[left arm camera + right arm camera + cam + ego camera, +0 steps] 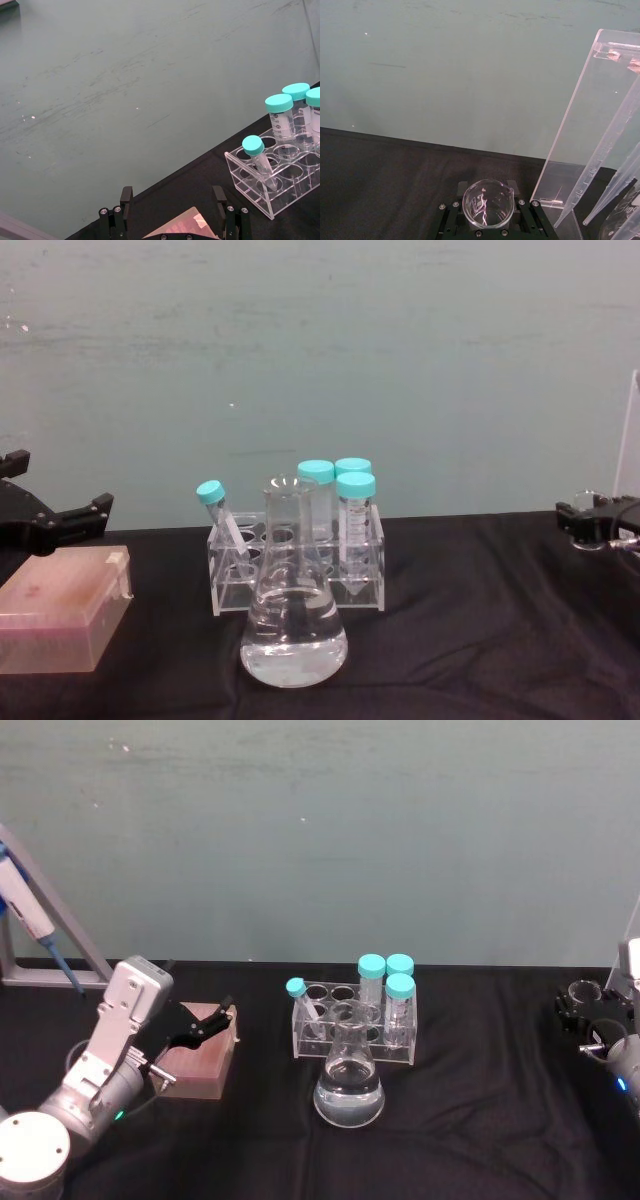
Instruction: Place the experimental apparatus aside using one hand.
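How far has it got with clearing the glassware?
The tall acrylic stand already stands far right. The right pincer grips the small beaker beside it. The flask and tube rack wait in the middle. The left pincer hangs open over a pink box.

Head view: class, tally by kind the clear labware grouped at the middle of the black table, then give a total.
teal-capped clear plastic tubes: 4
clear acrylic tube rack: 1
clear glass conical flask holding clear liquid: 1
Total: 6
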Controlling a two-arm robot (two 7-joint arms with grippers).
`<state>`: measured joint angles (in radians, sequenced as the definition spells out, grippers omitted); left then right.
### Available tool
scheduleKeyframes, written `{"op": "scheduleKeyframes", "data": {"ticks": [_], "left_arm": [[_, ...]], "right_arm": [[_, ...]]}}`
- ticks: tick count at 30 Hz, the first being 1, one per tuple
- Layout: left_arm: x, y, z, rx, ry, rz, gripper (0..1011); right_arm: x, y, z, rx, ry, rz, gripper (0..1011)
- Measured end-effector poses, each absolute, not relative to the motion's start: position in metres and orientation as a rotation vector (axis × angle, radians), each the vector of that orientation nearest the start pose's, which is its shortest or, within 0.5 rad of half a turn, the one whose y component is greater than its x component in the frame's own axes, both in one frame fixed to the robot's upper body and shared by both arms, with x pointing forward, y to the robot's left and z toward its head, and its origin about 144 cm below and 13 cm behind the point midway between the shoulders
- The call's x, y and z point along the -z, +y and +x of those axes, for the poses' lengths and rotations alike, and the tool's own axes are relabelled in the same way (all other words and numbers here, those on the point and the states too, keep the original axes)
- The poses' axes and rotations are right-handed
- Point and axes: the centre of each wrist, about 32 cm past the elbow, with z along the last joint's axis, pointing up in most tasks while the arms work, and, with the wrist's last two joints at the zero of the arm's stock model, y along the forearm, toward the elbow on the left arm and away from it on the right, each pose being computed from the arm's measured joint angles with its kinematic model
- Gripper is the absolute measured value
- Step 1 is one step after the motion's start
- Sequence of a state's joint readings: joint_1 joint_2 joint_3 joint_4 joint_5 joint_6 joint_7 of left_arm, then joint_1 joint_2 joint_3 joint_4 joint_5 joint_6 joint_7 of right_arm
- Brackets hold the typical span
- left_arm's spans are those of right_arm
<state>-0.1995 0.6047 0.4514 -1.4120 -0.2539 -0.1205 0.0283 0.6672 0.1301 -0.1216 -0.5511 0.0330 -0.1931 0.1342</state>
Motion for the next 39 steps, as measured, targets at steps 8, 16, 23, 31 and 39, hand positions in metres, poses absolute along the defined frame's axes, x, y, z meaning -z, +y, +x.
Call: {"op": "scheduleKeyframes", "data": {"ticks": [8, 16, 23, 31, 39], "left_arm": [[-1.1398, 0.3097, 0.4886, -1.248, -0.285, 0.305, 1000], [-1.1398, 0.3097, 0.4886, -1.248, -0.285, 0.304, 1000], [-1.1398, 0.3097, 0.4886, -1.248, -0.285, 0.305, 1000], [-1.1398, 0.3097, 0.4886, -1.248, -0.285, 0.304, 1000], [-1.1398, 0.3096, 0.4886, -1.248, -0.285, 0.304, 1000]], "right_arm": [[-1.1044, -0.2802, 0.6126, 1.438, 0.03, -0.24, 470], [-1.1047, -0.2809, 0.6139, 1.436, 0.032, -0.242, 470], [-1.1046, -0.2807, 0.6138, 1.436, 0.032, -0.242, 470], [-1.1048, -0.2807, 0.6137, 1.436, 0.032, -0.242, 470], [-1.1047, -0.2808, 0.6136, 1.437, 0.032, -0.242, 470]]}}
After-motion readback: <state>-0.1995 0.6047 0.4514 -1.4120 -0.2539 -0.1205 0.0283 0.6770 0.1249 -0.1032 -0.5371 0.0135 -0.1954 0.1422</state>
